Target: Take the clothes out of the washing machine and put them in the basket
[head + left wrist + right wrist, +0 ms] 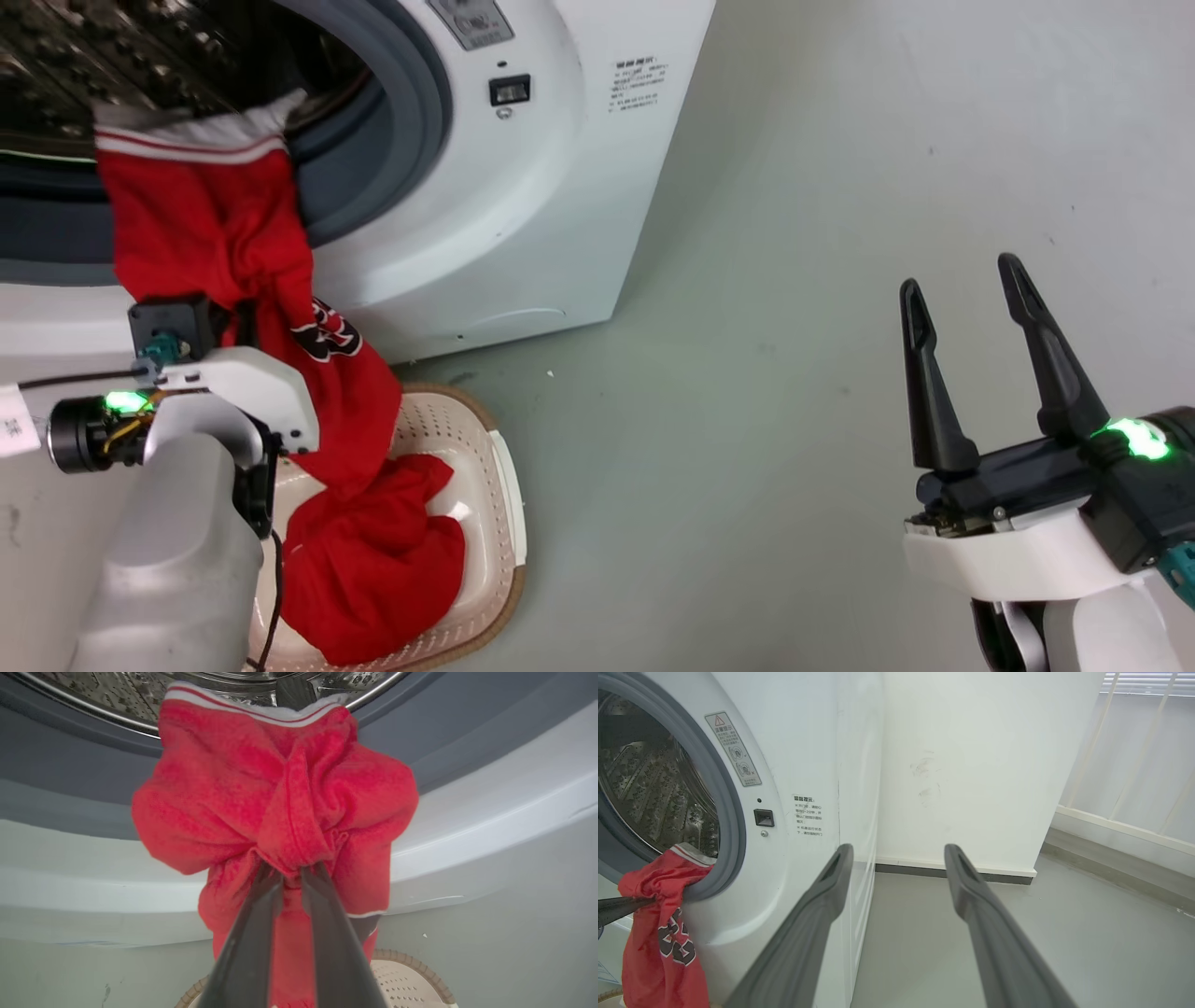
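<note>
The white washing machine (pixel 523 187) fills the upper left of the head view, its steel drum (pixel 140 56) open. A red garment (pixel 215 224) with a grey-white band and a black-and-white print hangs out of the porthole and trails down into the basket (pixel 509 523). My left gripper (pixel 292 872) is shut on a bunched fold of this garment (pixel 280 793), just below the porthole's rim. More red fabric (pixel 373 560) lies crumpled in the basket. My right gripper (pixel 962 280) stands open at the lower right with nothing between its fingers.
Bare grey floor (pixel 747 373) stretches to the right of the washing machine. In the right wrist view a white wall (pixel 971 765) stands behind the machine (pixel 803 765), and a window with blinds (pixel 1148 742) is at the far right.
</note>
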You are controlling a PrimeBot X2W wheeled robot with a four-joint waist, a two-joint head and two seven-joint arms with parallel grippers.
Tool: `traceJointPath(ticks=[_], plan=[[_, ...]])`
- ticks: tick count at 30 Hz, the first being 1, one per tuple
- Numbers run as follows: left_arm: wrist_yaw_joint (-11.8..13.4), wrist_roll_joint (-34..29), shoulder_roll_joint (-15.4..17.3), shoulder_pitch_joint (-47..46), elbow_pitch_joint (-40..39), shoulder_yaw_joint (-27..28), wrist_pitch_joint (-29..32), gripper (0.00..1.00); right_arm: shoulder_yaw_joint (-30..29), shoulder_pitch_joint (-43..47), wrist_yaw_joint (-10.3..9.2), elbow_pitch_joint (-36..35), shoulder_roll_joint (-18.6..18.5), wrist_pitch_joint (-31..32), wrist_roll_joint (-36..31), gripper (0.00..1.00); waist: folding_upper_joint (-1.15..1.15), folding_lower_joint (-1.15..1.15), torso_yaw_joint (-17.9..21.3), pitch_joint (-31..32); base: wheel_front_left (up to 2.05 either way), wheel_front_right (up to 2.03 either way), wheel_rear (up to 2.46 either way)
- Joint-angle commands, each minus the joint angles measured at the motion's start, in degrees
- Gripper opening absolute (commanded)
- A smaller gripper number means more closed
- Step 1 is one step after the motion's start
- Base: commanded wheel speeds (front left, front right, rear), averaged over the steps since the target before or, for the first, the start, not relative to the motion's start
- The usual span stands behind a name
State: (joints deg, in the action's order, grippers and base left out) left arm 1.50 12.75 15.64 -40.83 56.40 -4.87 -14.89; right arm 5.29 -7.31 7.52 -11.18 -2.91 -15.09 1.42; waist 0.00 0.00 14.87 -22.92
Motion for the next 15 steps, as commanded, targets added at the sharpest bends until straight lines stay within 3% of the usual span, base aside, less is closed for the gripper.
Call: traceJointPath(ticks=[1,15], plan=[[-0.4,-0.5,-0.3,2.1,-1.9,0.3,-0.4,0.00,-0.2,1.1,-0.06,0.2,0.1,-0.1,-0.3,1.00,0.00,0.00,-1.1,2.1,0.00,0.00,0.00],[-3.8,-3.5,-2.9,16.0,-17.8,1.7,-0.4,0.00,-0.3,6.2,-0.06,1.3,0.1,-0.1,-1.8,1.00,0.00,0.00,-4.1,11.6,0.00,0.00,0.00]])
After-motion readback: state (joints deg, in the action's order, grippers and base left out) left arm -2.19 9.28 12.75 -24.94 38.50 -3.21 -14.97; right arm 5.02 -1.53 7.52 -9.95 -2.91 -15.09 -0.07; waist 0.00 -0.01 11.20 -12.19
